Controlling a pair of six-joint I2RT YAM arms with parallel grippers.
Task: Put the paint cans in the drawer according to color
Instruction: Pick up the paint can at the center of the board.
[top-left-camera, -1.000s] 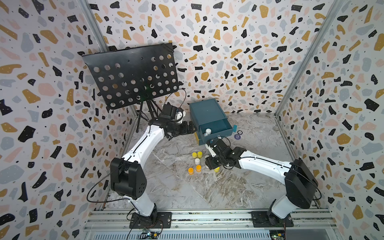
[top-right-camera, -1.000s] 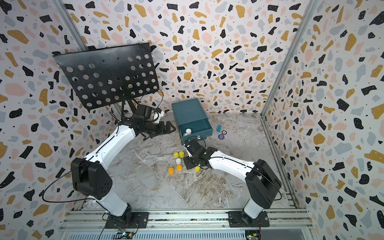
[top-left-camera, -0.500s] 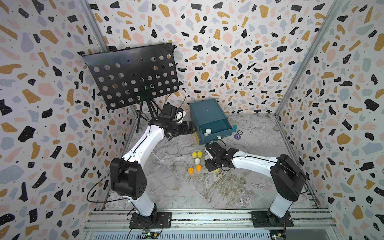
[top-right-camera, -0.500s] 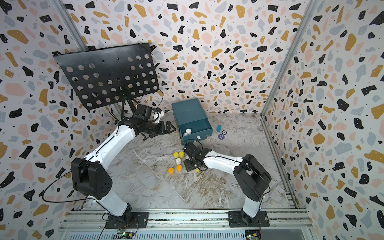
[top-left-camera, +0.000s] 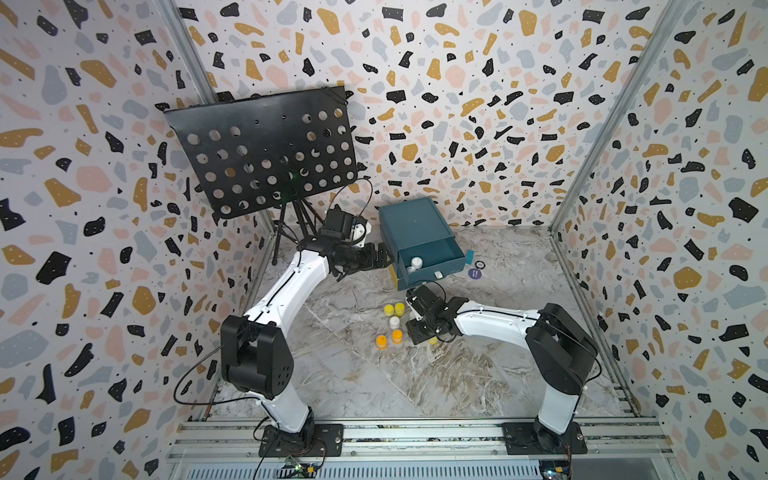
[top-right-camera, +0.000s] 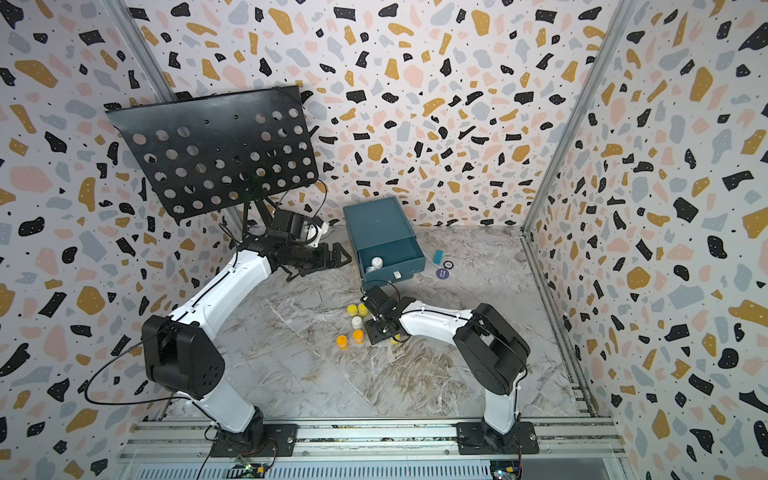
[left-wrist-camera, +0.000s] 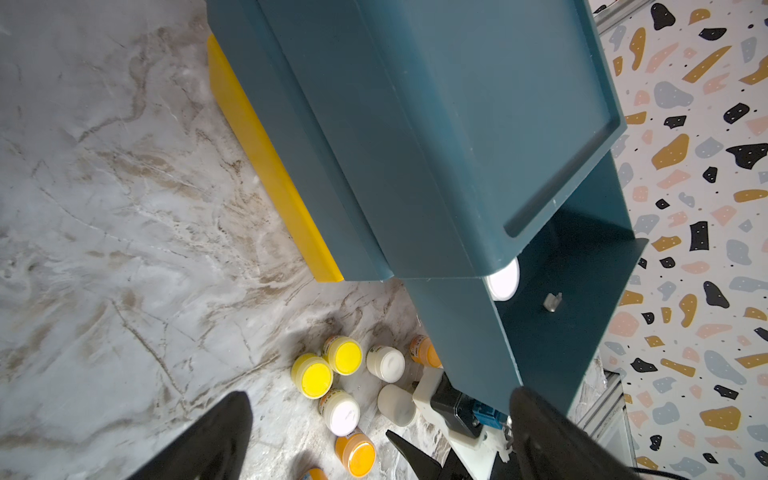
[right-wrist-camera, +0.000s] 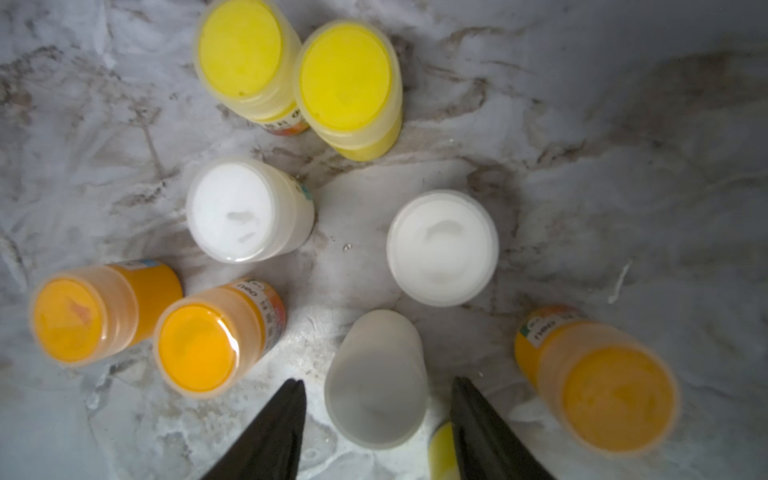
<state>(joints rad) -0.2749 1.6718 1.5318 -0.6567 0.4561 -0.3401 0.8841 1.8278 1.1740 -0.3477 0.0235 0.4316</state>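
R gripper (right-wrist-camera: 376, 384) seen open, low over the floor. Fingers (right-wrist-camera: 270, 428) are set either side of a white can (right-wrist-camera: 376, 357); gaps visible both sides, no contact. Around it: 2 other white cans (right-wrist-camera: 442, 245), 3 yellow cans (right-wrist-camera: 241, 50), 3 orange cans (right-wrist-camera: 199, 340). Drawer (top-left-camera: 452, 266) is pulled out, w/ white lid (top-left-camera: 416, 262) seen inside. L gripper (top-left-camera: 380, 261) also open, parked beside cabinet (top-left-camera: 409, 220).
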